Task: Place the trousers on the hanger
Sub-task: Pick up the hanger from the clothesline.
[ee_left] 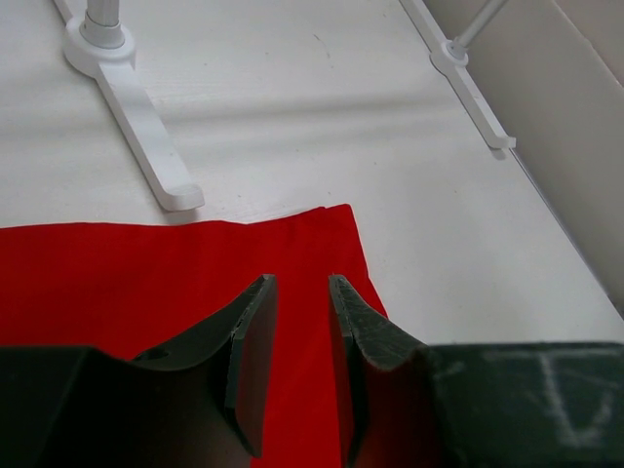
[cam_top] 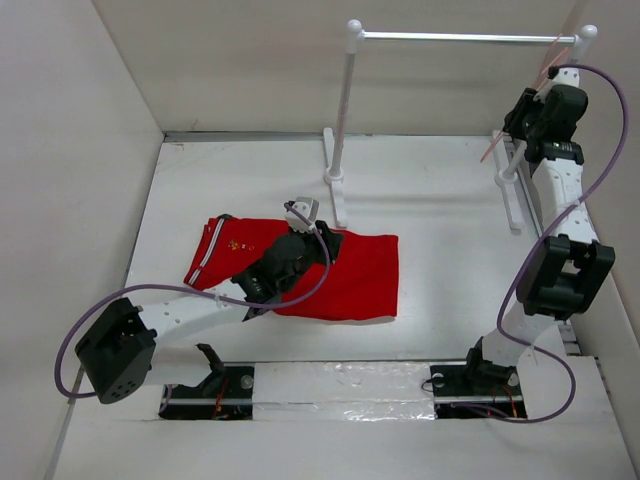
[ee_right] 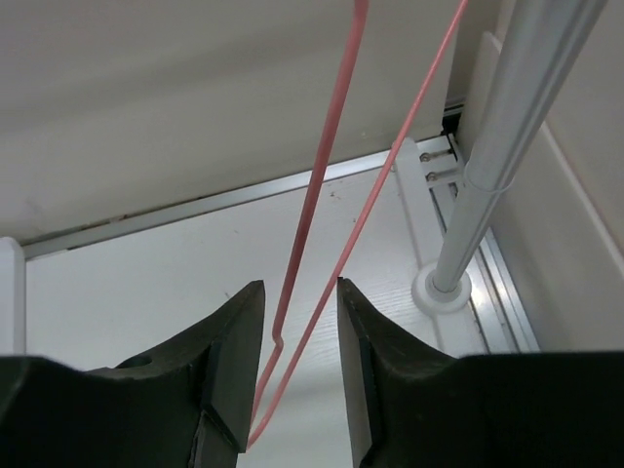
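You have a white table (cam_top: 450, 220) with plain walls on three sides. A white-posted rack (cam_top: 460, 37) stands at the back, from the middle to the upper right of the top view, with a shiny bar across its top. One flat rack foot (ee_left: 146, 136) ends just beside the top edge of the red cloth.

The trousers (cam_top: 360, 280) lie flat in the left middle of the table. They are bright red, with a thin white-grey stripe at their left end. The hanger (ee_right: 317, 175) is up in the upper right corner by the bar, well apart from the trousers. It is thin pink wire.

Your left gripper (ee_left: 300, 283) is over the trousers, near their right edge. Its fingers are a little apart and pinch nothing. I cannot tell if they touch the cloth.

Your right gripper (ee_right: 299, 288) is up by the rack's right post. Its fingers are apart, and two pink wires run between them.
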